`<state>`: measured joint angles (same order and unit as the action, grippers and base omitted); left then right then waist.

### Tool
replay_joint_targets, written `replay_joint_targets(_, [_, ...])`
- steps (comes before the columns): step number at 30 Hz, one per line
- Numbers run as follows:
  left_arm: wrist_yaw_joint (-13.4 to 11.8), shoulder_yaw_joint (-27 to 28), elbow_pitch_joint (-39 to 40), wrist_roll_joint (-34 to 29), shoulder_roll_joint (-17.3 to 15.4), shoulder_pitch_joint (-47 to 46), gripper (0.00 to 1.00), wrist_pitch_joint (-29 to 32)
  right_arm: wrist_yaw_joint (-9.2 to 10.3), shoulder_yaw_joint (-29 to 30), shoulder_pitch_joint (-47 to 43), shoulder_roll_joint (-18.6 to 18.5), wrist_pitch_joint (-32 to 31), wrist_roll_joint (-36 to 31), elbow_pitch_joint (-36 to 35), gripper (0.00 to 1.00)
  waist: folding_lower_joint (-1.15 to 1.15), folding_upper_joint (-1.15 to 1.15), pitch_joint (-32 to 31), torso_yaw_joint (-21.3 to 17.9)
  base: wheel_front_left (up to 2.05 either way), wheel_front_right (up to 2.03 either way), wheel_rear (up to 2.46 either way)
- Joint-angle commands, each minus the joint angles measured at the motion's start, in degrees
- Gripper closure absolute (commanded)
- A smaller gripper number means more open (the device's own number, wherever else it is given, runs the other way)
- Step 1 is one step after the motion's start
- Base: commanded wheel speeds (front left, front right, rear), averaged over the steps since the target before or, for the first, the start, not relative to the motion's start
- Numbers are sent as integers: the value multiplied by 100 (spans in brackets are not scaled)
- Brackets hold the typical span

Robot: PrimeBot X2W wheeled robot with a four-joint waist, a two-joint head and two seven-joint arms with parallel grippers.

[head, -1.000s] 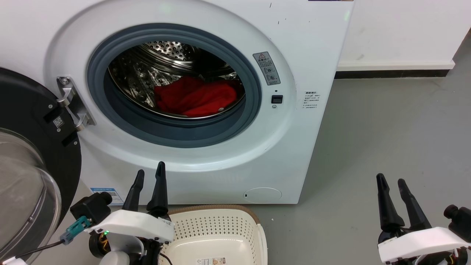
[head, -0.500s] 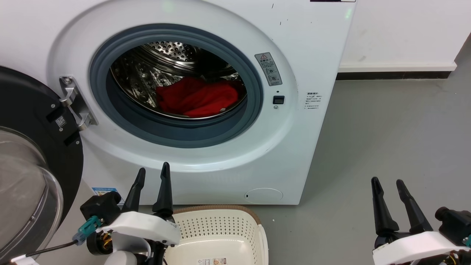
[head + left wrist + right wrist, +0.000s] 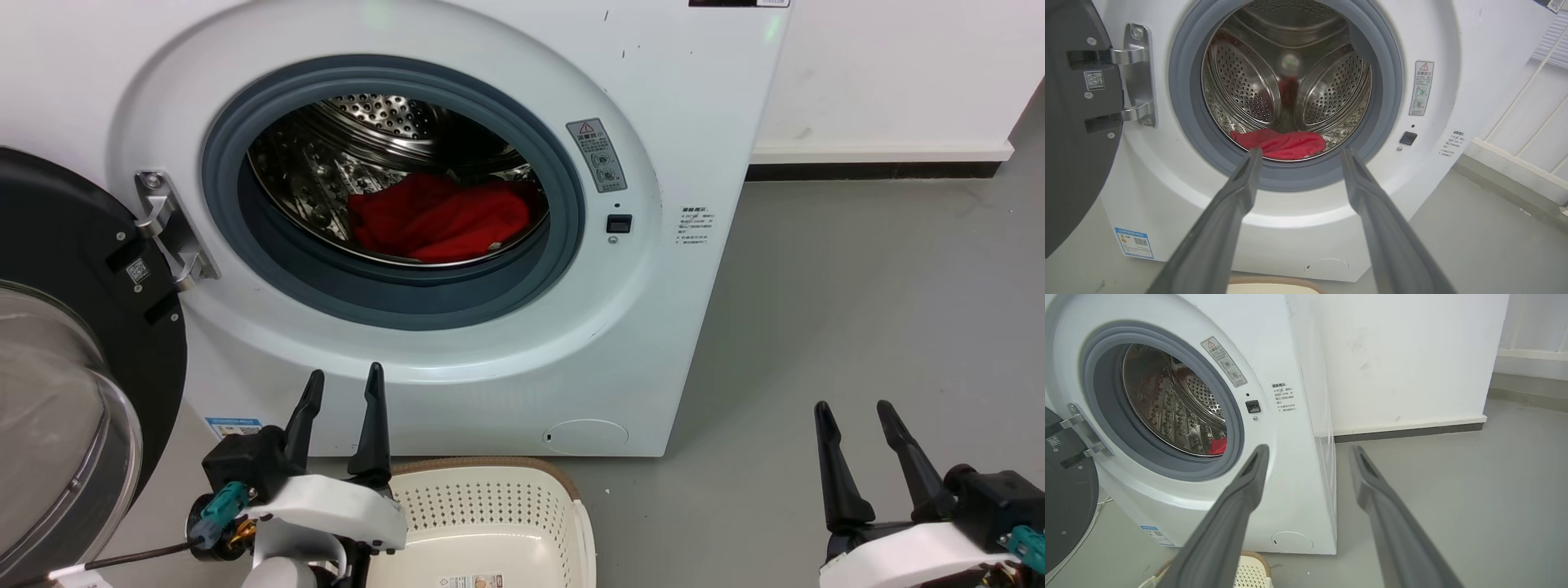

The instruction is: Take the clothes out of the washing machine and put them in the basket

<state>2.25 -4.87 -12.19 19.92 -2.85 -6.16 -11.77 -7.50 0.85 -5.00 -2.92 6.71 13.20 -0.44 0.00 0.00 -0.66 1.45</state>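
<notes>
- The red clothes [image 3: 441, 224] lie heaped on the bottom of the steel drum [image 3: 367, 122], in the upper middle of the head view.
- The washing machine [image 3: 678, 122] takes up the upper left and centre; its door [image 3: 82, 261] hangs open at the left edge.
- The basket [image 3: 482, 506] stands on the grey floor [image 3: 857, 286] at the bottom centre, just before the washer.
- The left gripper [image 3: 346, 372], lower left beside the basket, has its fingers spread and holds nothing.
- The right gripper [image 3: 851, 406], lower right over the floor, is likewise spread and holds nothing.
</notes>
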Motion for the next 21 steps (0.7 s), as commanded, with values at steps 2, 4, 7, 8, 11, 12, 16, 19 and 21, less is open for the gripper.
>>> replay_joint_targets(2, [-26,7,12,-190,-5,-81,0,-56,1,-19,-79,4,31,-205,-81,0,0,0,-6,2,0,0,0])
replay_joint_targets(4, [-36,9,2,-293,-5,-82,0,-76,1,-26,-94,4,40,-317,-90,0,0,0,-8,4,0,0,0])
replay_joint_targets(7, [-50,16,-31,-444,-4,-76,0,-119,1,-39,-96,4,56,-472,-103,0,0,0,-16,4,0,0,0])
replay_joint_targets(8, [-54,15,-39,-489,-4,-76,0,-123,1,-44,-95,4,52,-511,-107,0,0,0,-18,3,0,0,0])
replay_joint_targets(11, [-67,-2,-55,-621,-4,-79,0,-160,1,-50,-115,5,58,-697,-123,0,0,0,-17,5,0,0,0])
replay_joint_targets(12, [-71,-5,-59,-661,-4,-80,0,-169,1,-49,-122,5,59,-765,-127,0,0,0,-19,6,0,0,0])
replay_joint_targets(16, [-98,-24,-65,-836,-4,-82,0,-219,2,-54,-156,6,87,-943,-159,0,0,0,-17,7,0,0,0])
replay_joint_targets(19, [-114,-24,-81,-971,-4,-95,0,-245,2,-61,-184,6,102,-1084,-185,0,0,0,-16,10,0,0,0])
replay_joint_targets(21, [-120,-24,-86,-1052,-3,-98,0,-268,2,-63,-205,6,113,-1171,-206,0,0,0,-13,12,0,0,0])
